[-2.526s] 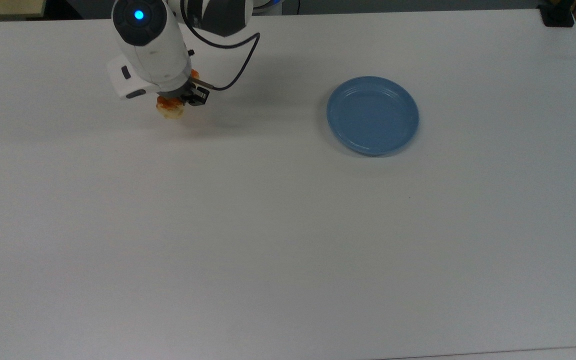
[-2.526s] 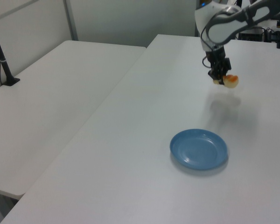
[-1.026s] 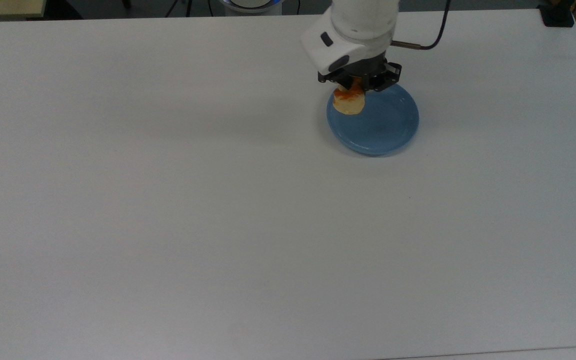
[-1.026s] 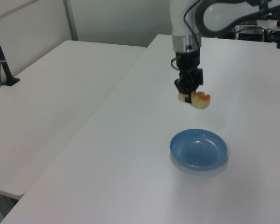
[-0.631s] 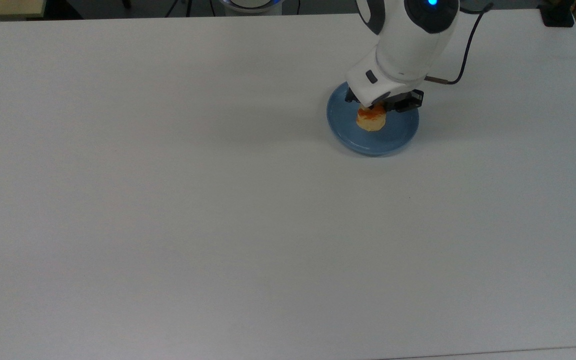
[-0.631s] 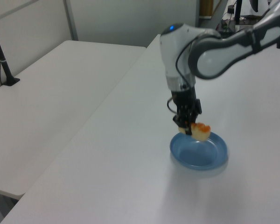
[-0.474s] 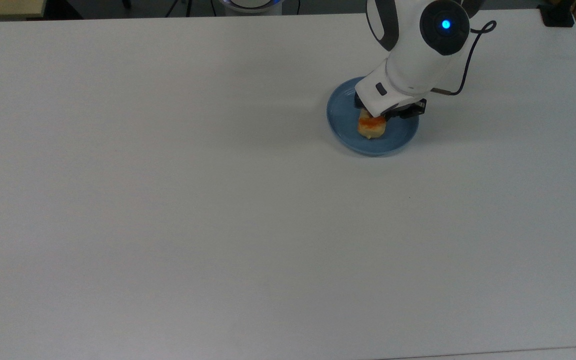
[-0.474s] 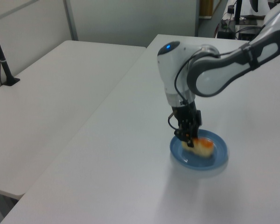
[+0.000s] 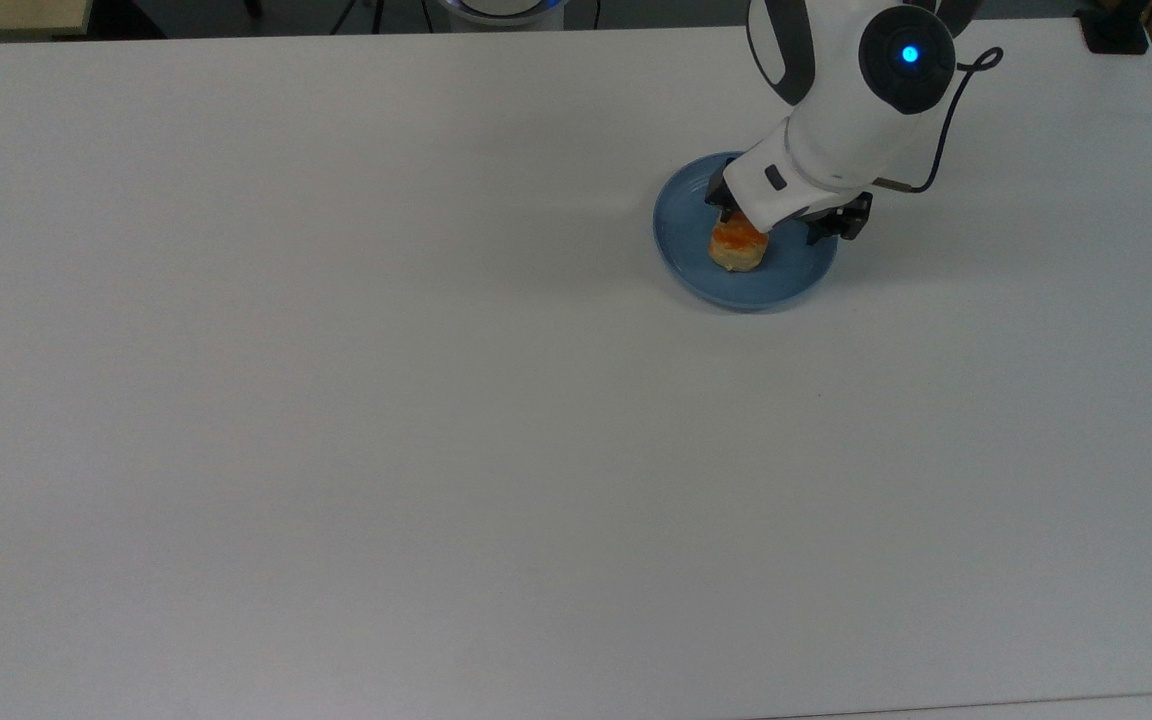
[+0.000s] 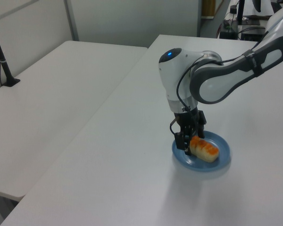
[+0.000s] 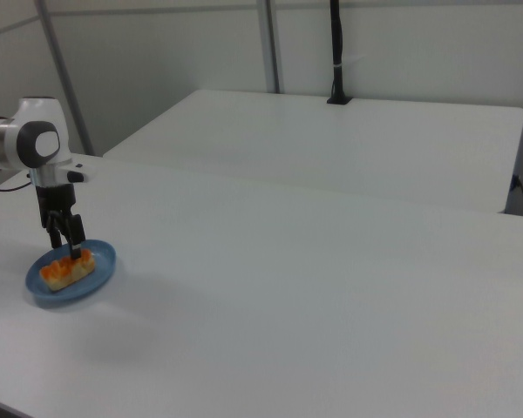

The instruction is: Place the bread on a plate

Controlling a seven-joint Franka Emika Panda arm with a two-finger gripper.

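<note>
The bread (image 10: pixel 204 149) now lies flat on the plate (image 10: pixel 221 162), lowered from above; the gripper (image 10: pixel 190 142) fingers have spread, straddling it.

Bright, flat indoor light all round, no harsh glare.

The white table (image 9: pixel 436 450) comes out evenly lit, a bit grey-blue in the top view, with soft smudgy shadows beside the arm (image 9: pixel 841 110) and a thin dark rim under the plate (image 9: pixel 681 270). Left view looks slightly soft and grainy; right view is paler, washed out toward the far wall. Blue LED on the arm glows crisp.
</note>
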